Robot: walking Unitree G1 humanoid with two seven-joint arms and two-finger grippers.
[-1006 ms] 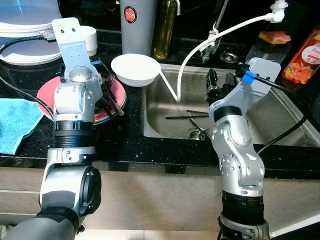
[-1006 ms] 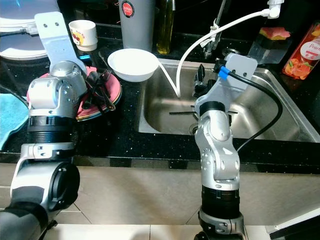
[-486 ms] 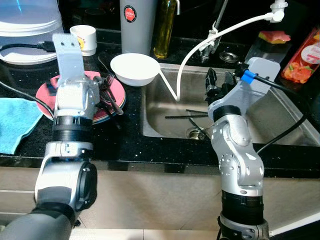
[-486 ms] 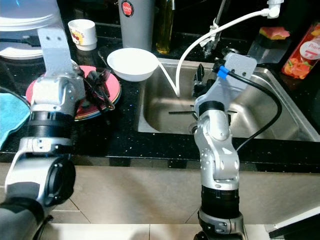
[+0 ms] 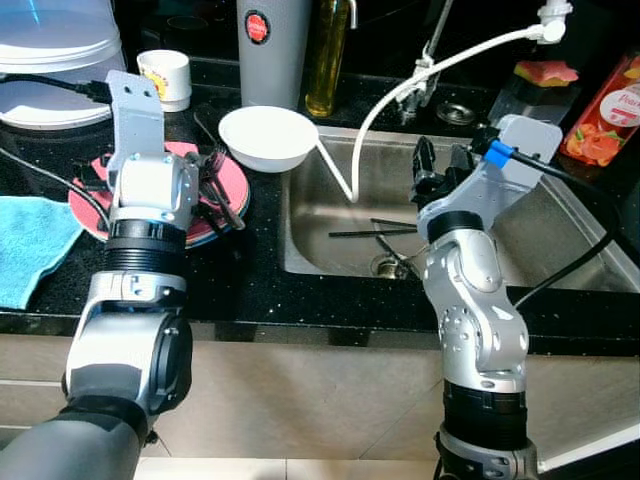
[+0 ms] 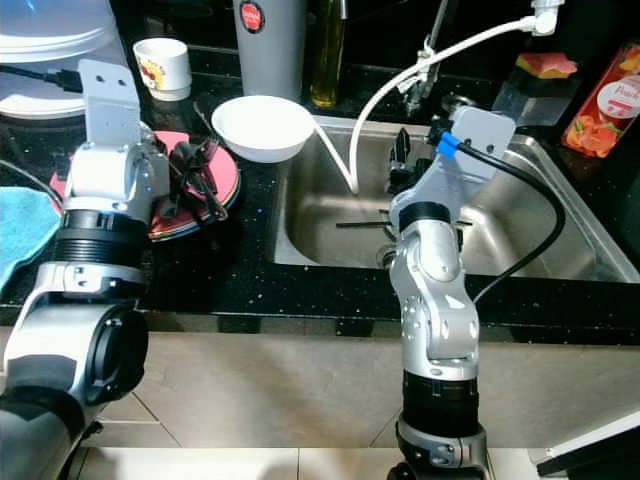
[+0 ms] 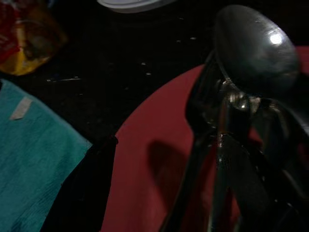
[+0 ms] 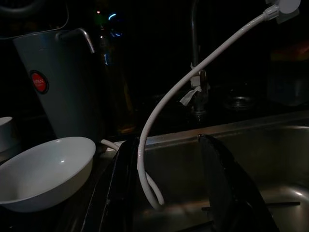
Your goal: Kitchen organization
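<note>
L gripper [image 6: 190, 180] sits over the round pink plate [image 6: 225, 185] on the black counter, left of the steel sink [image 6: 520, 240], fingers open at dark metal cutlery [image 7: 231, 145], prob. to lift it; R gripper [image 8: 169, 193] hovers spread above the sink, idle.

A pink plate [image 5: 95, 195], white bowl [image 5: 266, 138], teal cloth [image 5: 30, 240], speckled black counter [image 5: 250, 270].
</note>
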